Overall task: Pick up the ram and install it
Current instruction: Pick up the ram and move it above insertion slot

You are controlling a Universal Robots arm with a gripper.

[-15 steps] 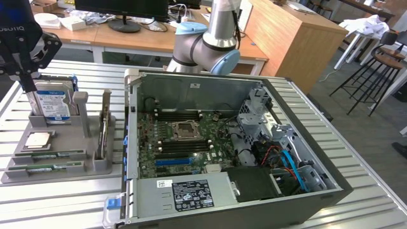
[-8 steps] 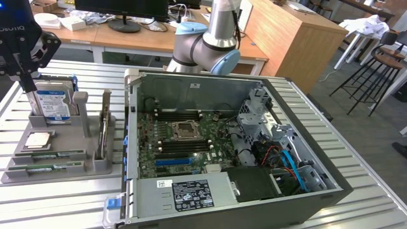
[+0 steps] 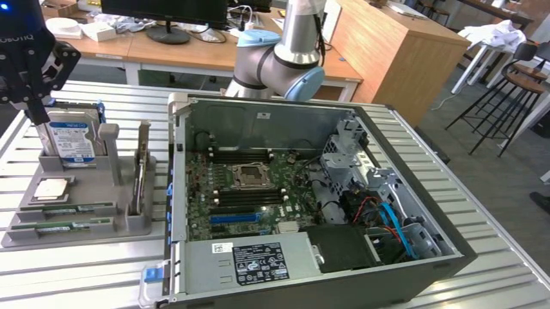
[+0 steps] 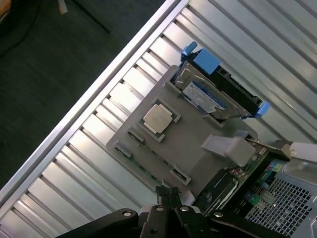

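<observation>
Open air surrounds the gripper [image 3: 38,119]. Off to the side of its jaws the upright hard drive [image 3: 71,134] and a grey post [image 3: 108,143] rise from the holder [image 3: 86,187]. Beneath the jaws the ram [image 3: 62,226] lies flat, clear from above; the computer case [image 3: 284,125] walls off one side.

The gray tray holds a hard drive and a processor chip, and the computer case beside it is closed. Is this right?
No. The computer case is open; the exterior view shows its board inside. The gray tray does hold a hard drive and a processor chip.
</observation>
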